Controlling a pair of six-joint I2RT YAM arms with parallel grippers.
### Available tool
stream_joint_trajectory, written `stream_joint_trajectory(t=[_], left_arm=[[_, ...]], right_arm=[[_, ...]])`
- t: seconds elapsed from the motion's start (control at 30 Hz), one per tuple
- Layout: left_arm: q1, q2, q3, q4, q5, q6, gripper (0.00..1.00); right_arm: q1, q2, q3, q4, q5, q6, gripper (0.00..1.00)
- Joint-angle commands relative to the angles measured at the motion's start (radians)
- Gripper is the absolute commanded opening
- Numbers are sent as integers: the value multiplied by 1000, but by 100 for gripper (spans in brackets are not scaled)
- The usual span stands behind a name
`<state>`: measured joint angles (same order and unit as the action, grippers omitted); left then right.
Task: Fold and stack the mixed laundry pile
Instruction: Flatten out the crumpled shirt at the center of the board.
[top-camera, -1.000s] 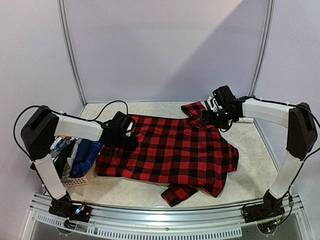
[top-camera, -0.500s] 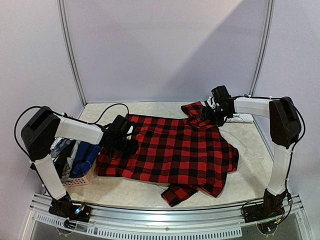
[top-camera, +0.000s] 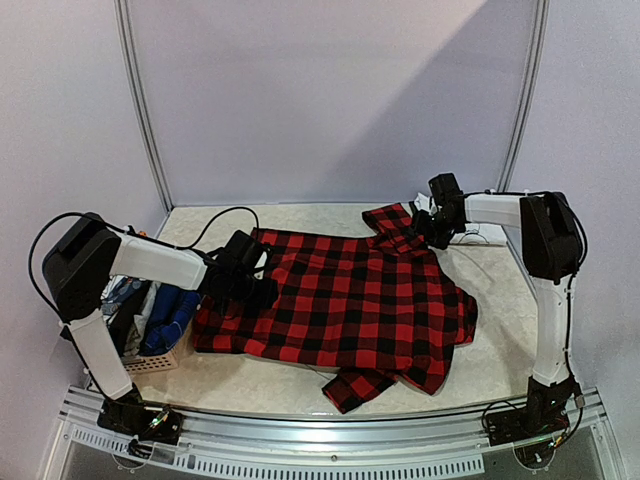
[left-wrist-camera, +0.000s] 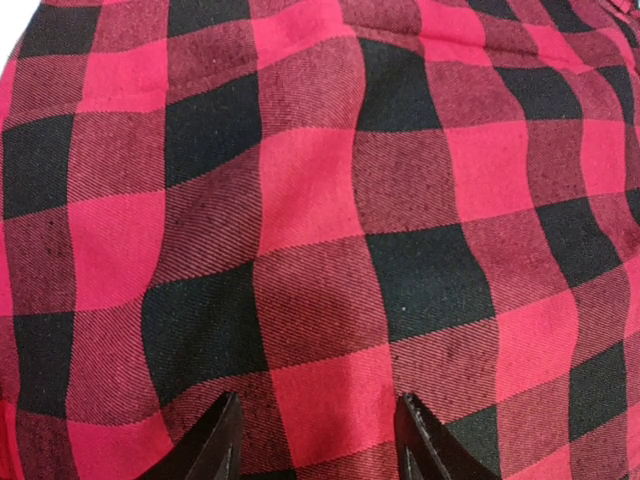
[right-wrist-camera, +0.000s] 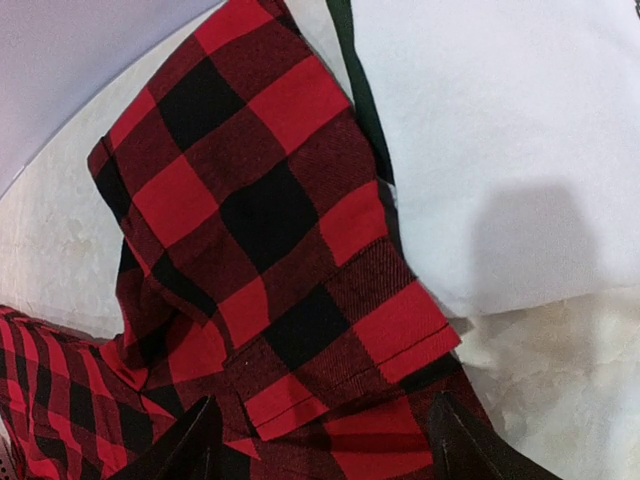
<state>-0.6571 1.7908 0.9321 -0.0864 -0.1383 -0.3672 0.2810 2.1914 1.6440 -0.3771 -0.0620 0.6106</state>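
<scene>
Small pinkish woven basket (top-camera: 150, 362) just left of the left gripper (top-camera: 258, 286), at the table's near-left corner, lattice wall facing front. Pale marbled tabletop (top-camera: 505, 335) bare on the near side of the right gripper (top-camera: 422, 232), bare again beyond both grippers. Plain lilac-white back wall (top-camera: 330, 100) well beyond them, flanked by a left metal post (top-camera: 143, 110) and a right metal post (top-camera: 522, 100), both slanted. Ribbed aluminium rail (top-camera: 330, 445) along the near edge, well in front of both grippers.
</scene>
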Motion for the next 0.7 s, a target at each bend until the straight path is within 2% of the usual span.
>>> stream_joint_trajectory(t=[0.0,0.47,0.57,0.67], left_arm=[[-18,-18,-10,16,-3,11,52],[-18,-7,-9,25,-13,25,50],[-18,-5,-10,28,-15,27,49],[-18,2,-7,27,-15,30,49]], right_arm=[[-17,62,41,1,-7,7,70],[-31,147,128,-6,-20,-1,59],[-32,161,147,-9,-28,-2,55],[-31,174,163,-9,-31,-5,44]])
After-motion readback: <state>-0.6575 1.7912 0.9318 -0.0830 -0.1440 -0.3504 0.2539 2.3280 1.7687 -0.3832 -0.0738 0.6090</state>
